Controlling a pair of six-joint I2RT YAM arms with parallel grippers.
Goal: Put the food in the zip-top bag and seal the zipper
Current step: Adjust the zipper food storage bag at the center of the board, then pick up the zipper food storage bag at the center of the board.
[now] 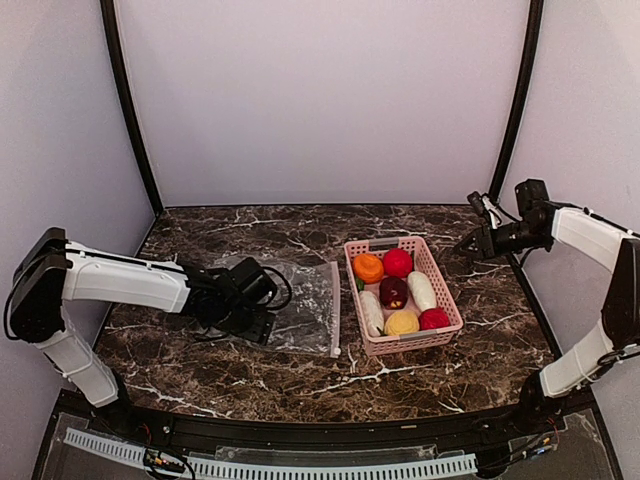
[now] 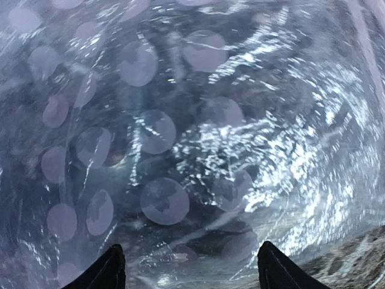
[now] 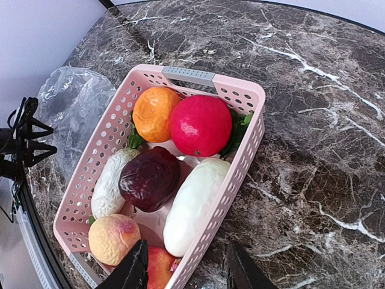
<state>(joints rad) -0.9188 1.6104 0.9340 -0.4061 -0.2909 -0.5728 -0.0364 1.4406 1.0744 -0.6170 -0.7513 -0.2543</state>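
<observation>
Food (image 3: pixel 200 124) fills pink basket (image 3: pixel 248 91), right of table centre. We note left gripper (image 2: pixel 190 251) spread wide over zip-top bag (image 1: pixel 305 300); right gripper (image 3: pixel 186 253) parted, empty, right of basket.

Toy food (image 1: pixel 398 263) in basket (image 1: pixel 412 342) beside bag (image 1: pixel 305 300)

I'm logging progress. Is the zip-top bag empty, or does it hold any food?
Empty, as far as shows: the zip-top bag lies limp, nothing coloured shows through it, and the food sits in the pink basket.
</observation>
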